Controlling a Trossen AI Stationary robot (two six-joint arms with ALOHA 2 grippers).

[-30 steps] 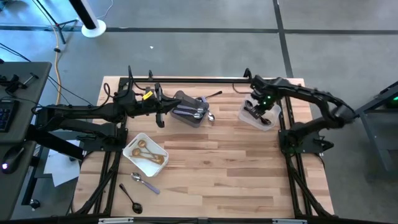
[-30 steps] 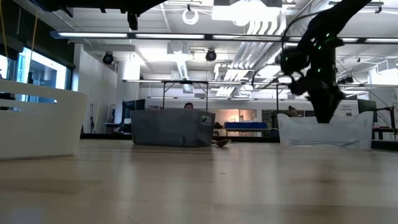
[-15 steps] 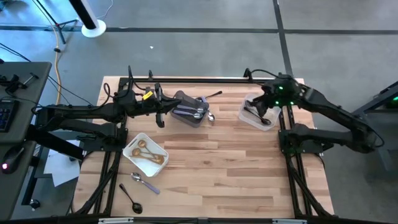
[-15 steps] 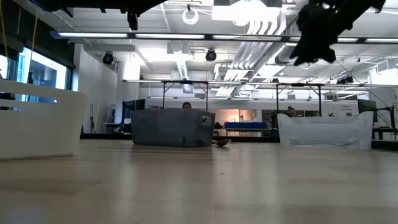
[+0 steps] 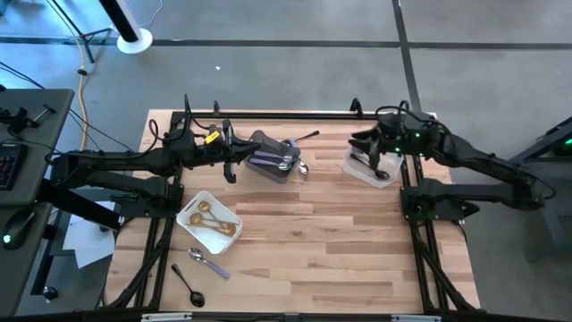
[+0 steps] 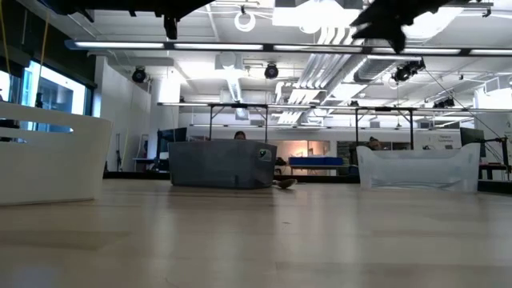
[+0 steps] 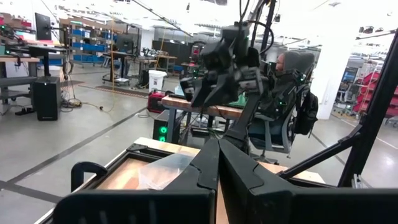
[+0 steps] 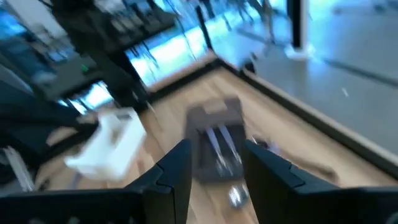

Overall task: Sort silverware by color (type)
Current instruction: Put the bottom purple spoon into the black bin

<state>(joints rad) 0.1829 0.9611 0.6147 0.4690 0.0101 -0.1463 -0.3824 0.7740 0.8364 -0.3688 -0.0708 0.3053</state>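
Note:
The silverware lies in several places. Silver pieces fill the grey bin (image 5: 273,154). Gold spoons lie in the white tray (image 5: 208,222). Black pieces sit in the clear tub (image 5: 371,166). A lilac-handled spoon (image 5: 207,261) and a black spoon (image 5: 189,286) lie on the table near its front left. A black fork (image 5: 307,137) and a silver spoon (image 5: 304,168) lie beside the bin. My right gripper (image 8: 214,168) hangs open and empty, high above the tub's left side, facing the bin (image 8: 214,130). My left gripper (image 5: 231,163) waits shut, just left of the bin.
A black rail (image 5: 268,114) runs along the table's far edge. Bare wood (image 5: 313,241) stretches across the middle and the near right of the table. In the low view the white tray (image 6: 48,156), grey bin (image 6: 220,164) and clear tub (image 6: 420,168) stand on the tabletop.
My right gripper has risen out of the clear tub, high above the table. It has tipped from pointing down to nearly level and swung toward the grey bin. Its finger gap looks unchanged. The black pieces stay in the tub.

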